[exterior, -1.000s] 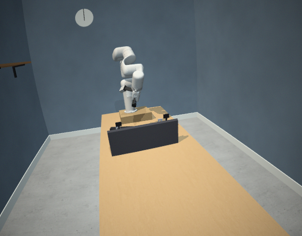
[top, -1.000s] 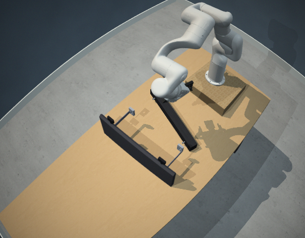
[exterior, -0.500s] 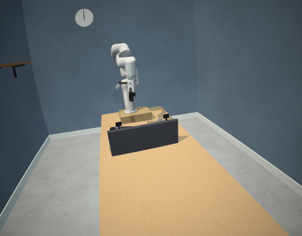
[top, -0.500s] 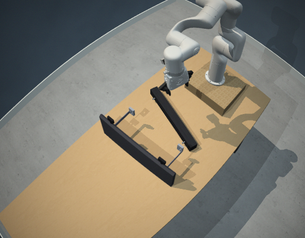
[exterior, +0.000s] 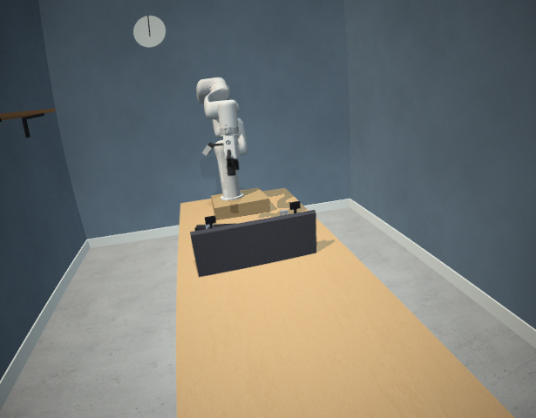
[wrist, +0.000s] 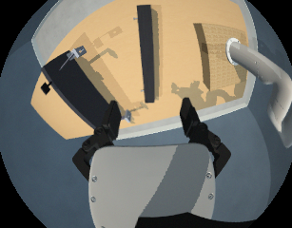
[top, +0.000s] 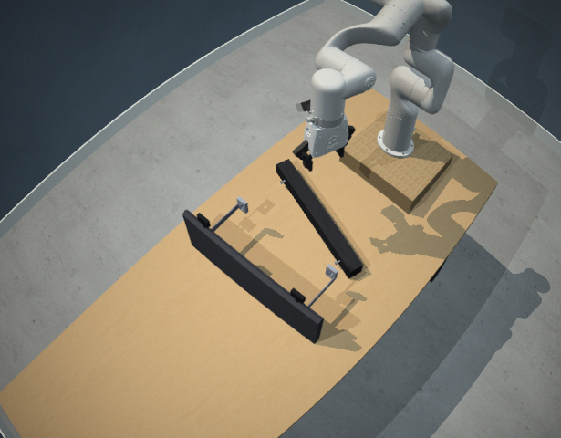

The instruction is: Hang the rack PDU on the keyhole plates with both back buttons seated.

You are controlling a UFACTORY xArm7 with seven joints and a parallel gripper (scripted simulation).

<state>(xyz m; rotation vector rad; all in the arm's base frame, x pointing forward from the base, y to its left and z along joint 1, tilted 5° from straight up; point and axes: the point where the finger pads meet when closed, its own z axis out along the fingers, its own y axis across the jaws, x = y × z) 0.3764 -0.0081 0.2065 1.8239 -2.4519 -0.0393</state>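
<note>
The rack PDU (top: 317, 216) (wrist: 146, 51) is a long black bar lying flat on the table, apart from the plates. Two small buttons stick out of its side that faces the plates. The two grey keyhole plates (top: 243, 203) (top: 331, 271) stand on thin arms in front of a black upright panel (top: 252, 276) (exterior: 254, 243) (wrist: 76, 85). They are bare. My gripper (top: 324, 159) (exterior: 232, 168) (wrist: 149, 106) is open and empty. It hangs well above the table near the PDU's end by the arm's base. In the exterior view the panel hides most of the PDU.
The arm stands on a raised wooden block (top: 402, 174) (wrist: 212, 57) at the table's end. The long wooden table (top: 129, 339) (exterior: 303, 337) stretches away past the panel. Grey floor surrounds it.
</note>
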